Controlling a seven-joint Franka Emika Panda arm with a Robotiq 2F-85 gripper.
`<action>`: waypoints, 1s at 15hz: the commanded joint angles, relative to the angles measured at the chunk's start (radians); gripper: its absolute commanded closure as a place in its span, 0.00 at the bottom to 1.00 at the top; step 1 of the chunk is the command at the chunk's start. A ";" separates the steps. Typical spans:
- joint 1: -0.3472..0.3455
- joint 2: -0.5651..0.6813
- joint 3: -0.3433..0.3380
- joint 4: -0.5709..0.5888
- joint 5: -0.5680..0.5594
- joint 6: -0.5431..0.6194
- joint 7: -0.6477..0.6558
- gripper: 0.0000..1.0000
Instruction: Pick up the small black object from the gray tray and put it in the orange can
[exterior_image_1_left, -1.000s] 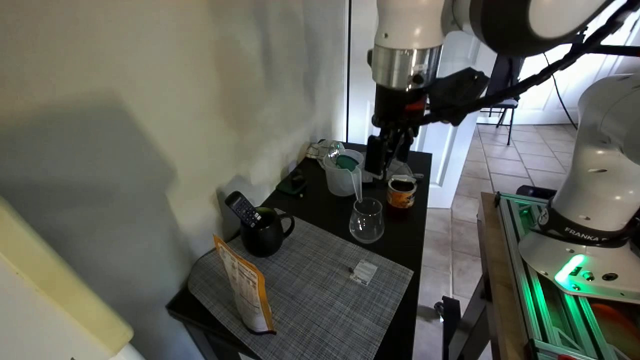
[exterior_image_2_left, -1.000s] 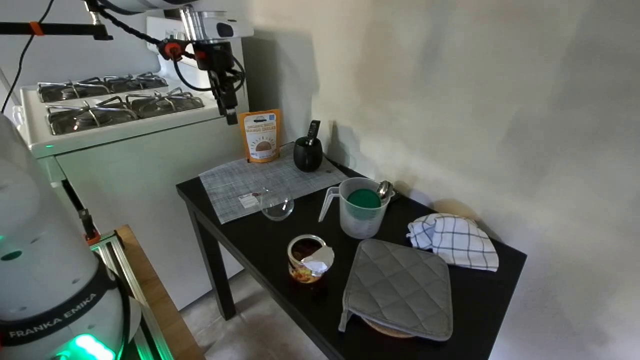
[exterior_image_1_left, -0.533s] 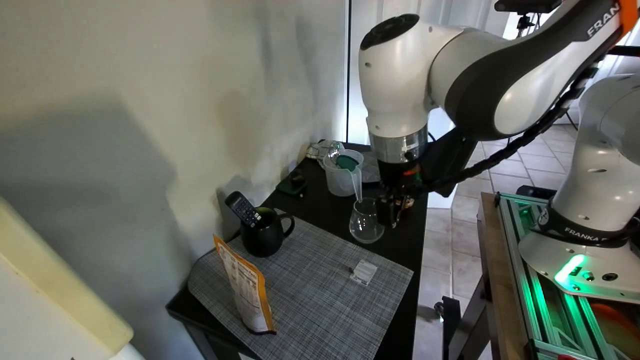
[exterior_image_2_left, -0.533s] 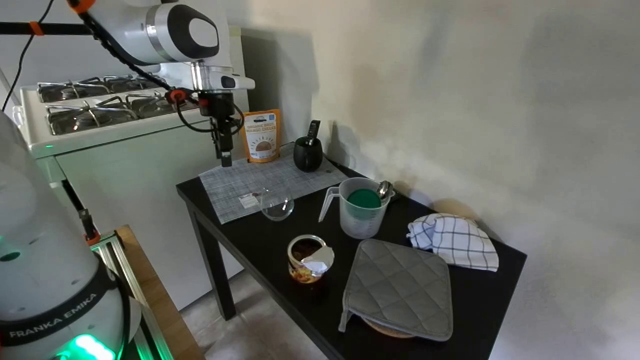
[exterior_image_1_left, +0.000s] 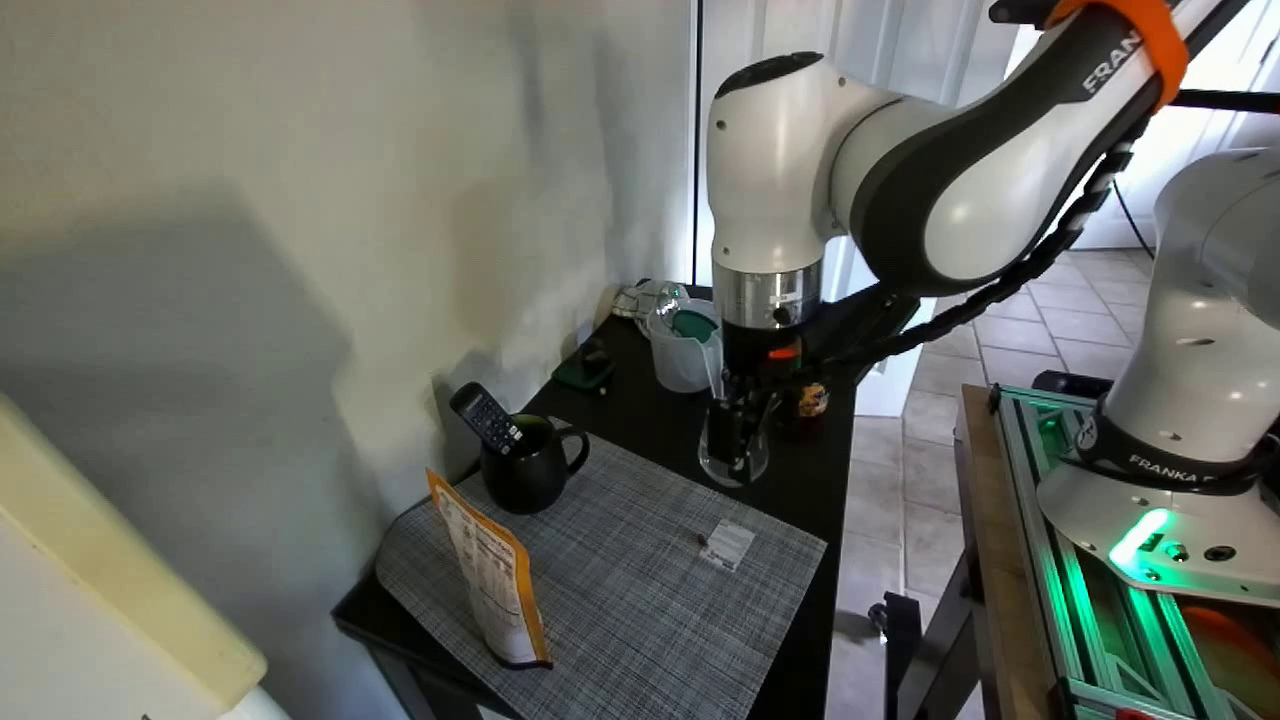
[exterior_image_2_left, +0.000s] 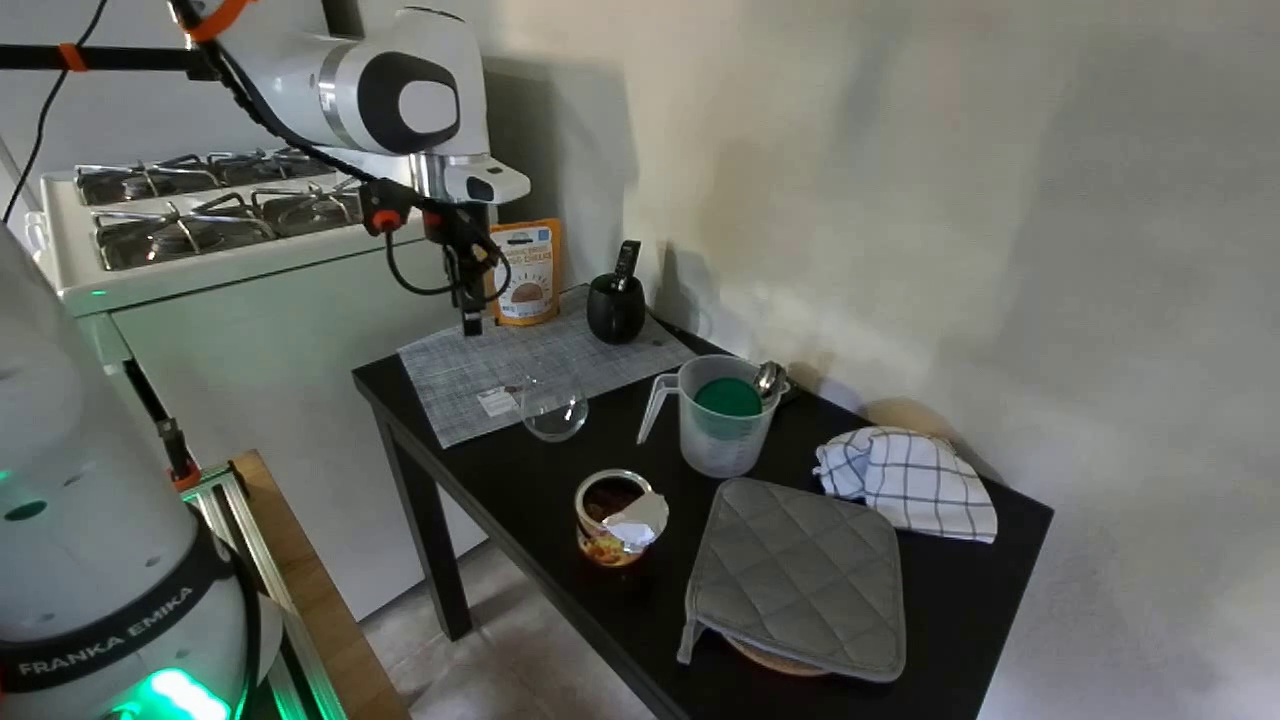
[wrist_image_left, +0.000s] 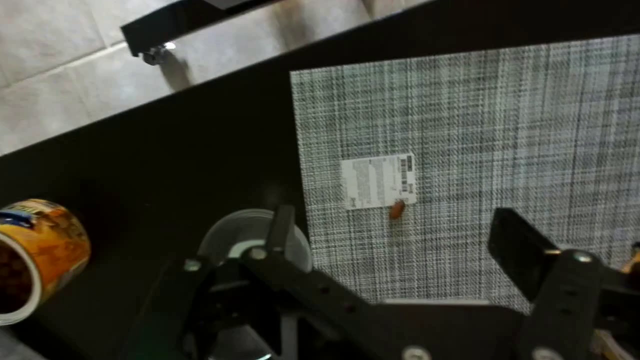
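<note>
Wrist view: the end effector (wrist_image_left: 394, 231) is spread wide and holds nothing; the small object (wrist_image_left: 397, 210), reddish brown here rather than black, lies on the gray tray (wrist_image_left: 480, 150) at the edge of a white card (wrist_image_left: 376, 182) and shows near the gap. Well apart from it, the orange can (wrist_image_left: 55, 250) stands on the worktop (wrist_image_left: 220, 140). In an exterior view, the end effector now sits closer to the white card than half a second ago, and it overlaps the drinking glass (exterior_image_1_left: 757, 460) from this angle, depth unclear. In an exterior view, with the pouch (exterior_image_2_left: 530, 280) standing on the gray tray, the end effector is clearly lower than a second ago and a little nearer that pouch, while the small object and the orange can are unmoved. That reads as the approach, pick not yet made; a further sideways move and descent, clear of the drinking glass, seem called for.
</note>
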 joint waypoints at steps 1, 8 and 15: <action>0.035 0.100 -0.048 -0.040 0.129 0.269 -0.023 0.00; 0.114 0.309 -0.103 -0.088 0.015 0.586 0.220 0.00; 0.179 0.318 -0.168 -0.070 0.028 0.506 0.167 0.00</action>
